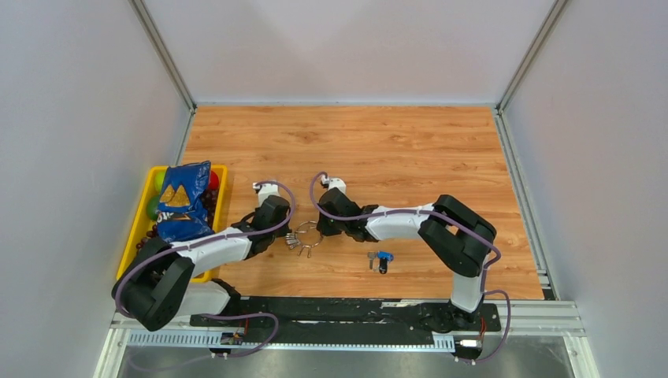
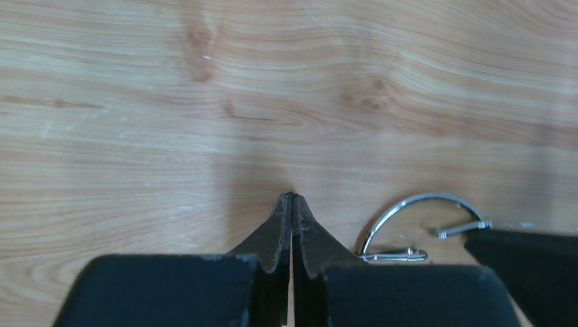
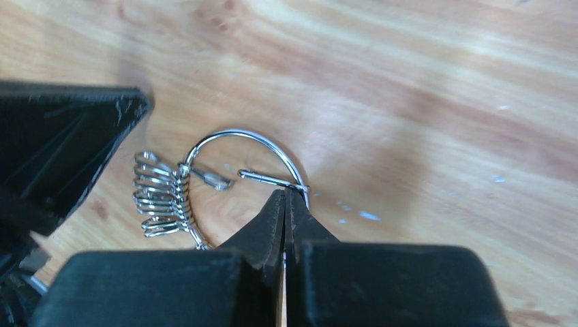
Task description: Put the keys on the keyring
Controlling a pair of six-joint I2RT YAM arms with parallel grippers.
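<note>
Both pairs of jaws are pressed fully together. The left gripper (image 2: 292,199) holds nothing, and its tips sit over bare wood just left of the keyring (image 2: 416,199). The right gripper (image 3: 285,194) meets the keyring's wire with its tips on the ring's right side. We cannot tell whether the wire is nipped between them.

Well left of the keyring, against the table's left edge, we see a yellow tray (image 1: 134,232) with a blue bag (image 1: 183,203) lying across it. The left arm (image 1: 213,248) reaches in from the near-left corner and fills the strip between tray and keyring.

The keyring lies flat on the wooden table (image 1: 394,150). A bunch of small silver loops (image 3: 160,197) is threaded on its left side, close to the left gripper. The two grippers flank the ring tightly, so we see little room between them.

Right of the keyring and nearer the table's front edge lie the loose keys (image 1: 380,261), apart from the ring. The blue-headed key (image 1: 385,255), black-headed key (image 1: 383,268) and plain silver key (image 1: 370,261) lie close together. The right arm (image 1: 402,222) stretches over the wood right of the keyring.

Beyond the keyring, a broad span of wood runs to the far wall. Right of the keys, it runs on to the table's right edge.
</note>
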